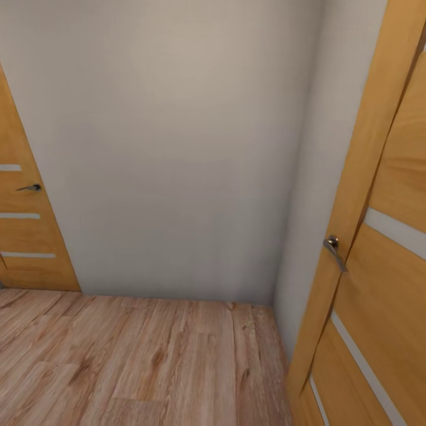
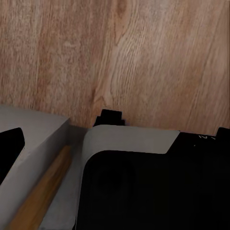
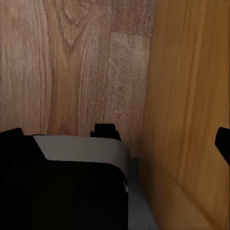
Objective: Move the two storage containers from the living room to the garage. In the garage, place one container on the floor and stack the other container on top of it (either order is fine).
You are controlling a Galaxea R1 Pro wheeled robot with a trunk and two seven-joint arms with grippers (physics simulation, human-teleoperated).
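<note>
The two storage containers are out of view, and so is the garage. The head view faces a plain white wall corner point(image 1: 177, 148) above light wood-plank flooring point(image 1: 136, 361). In the left wrist view my left gripper point(image 2: 115, 139) hangs over the planks, its black fingertips point(image 2: 10, 143) at the picture's two edges, wide apart with nothing between them. My right gripper point(image 3: 115, 139) stands the same way, fingertips point(image 3: 223, 143) spread and empty, close beside a wooden door face point(image 3: 191, 110).
A wood-panelled door point(image 1: 378, 254) with a metal lever handle point(image 1: 333, 247) stands close on the right. Another such door point(image 1: 23, 225) with a handle point(image 1: 31, 187) is at the far left. My own grey and black base point(image 2: 143, 182) shows under both wrists.
</note>
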